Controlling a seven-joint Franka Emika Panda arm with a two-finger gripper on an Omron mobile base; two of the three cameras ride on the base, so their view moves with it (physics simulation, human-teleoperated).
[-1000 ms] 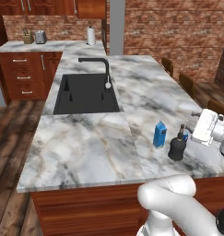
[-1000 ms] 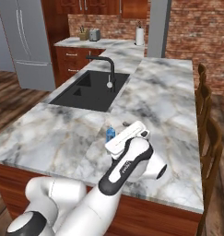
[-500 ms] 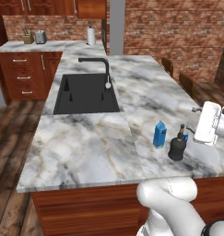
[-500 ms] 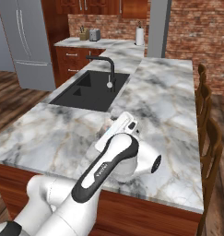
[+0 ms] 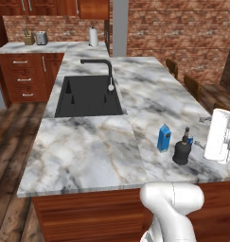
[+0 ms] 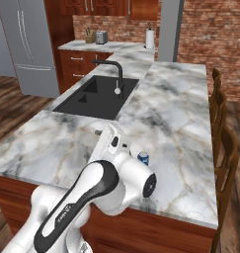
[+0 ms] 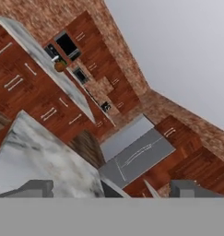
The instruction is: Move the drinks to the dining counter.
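The long veined marble counter [image 5: 92, 151] carries a black sink [image 5: 88, 97] and faucet [image 5: 102, 71]. Three drinks stand near its front right edge: one blue carton [image 5: 163, 138], one squat black bottle [image 5: 181, 149] just beside it, one blue-and-white can [image 6: 143, 158]. The tool [image 7: 111, 188] is spread wide, empty, touching nothing.

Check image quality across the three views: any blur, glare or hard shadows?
Left base view: even flat light, soft shadows under the blue carton with blue top and the squat black narrow-necked bottle, no glare on the grey-white veined marble countertop. Right base view: sharp, the white arm hides part of the counter. Hand view: rolled, soft and low in detail.
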